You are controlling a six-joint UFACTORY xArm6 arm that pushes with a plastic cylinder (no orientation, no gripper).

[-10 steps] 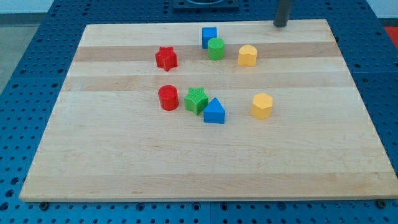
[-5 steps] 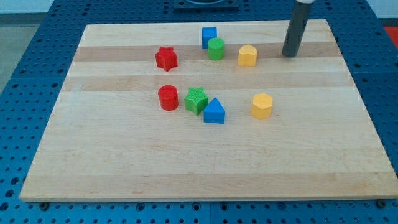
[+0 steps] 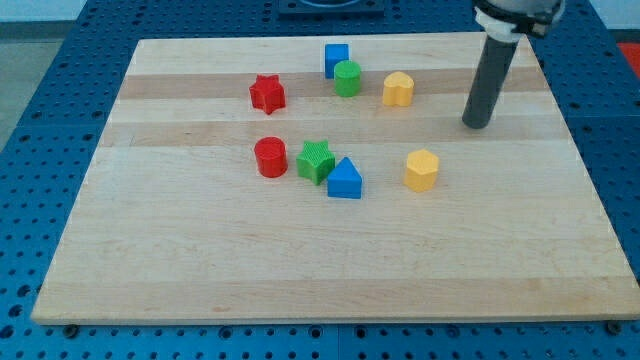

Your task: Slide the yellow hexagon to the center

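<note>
The yellow hexagon (image 3: 422, 170) lies on the wooden board (image 3: 300, 260), right of the middle. My tip (image 3: 477, 125) rests on the board above and to the right of the hexagon, apart from it. A second yellow block (image 3: 398, 89), heart-like, lies nearer the view's top, to the left of my tip.
A blue triangle (image 3: 344, 179), green star (image 3: 316, 161) and red cylinder (image 3: 270, 157) sit in a cluster left of the hexagon. A red star (image 3: 267, 94), blue cube (image 3: 336, 58) and green cylinder (image 3: 347, 77) lie near the view's top.
My tip has moved from the board's top right edge down toward the view's bottom and slightly right, closer to the yellow hexagon. No block has moved.
</note>
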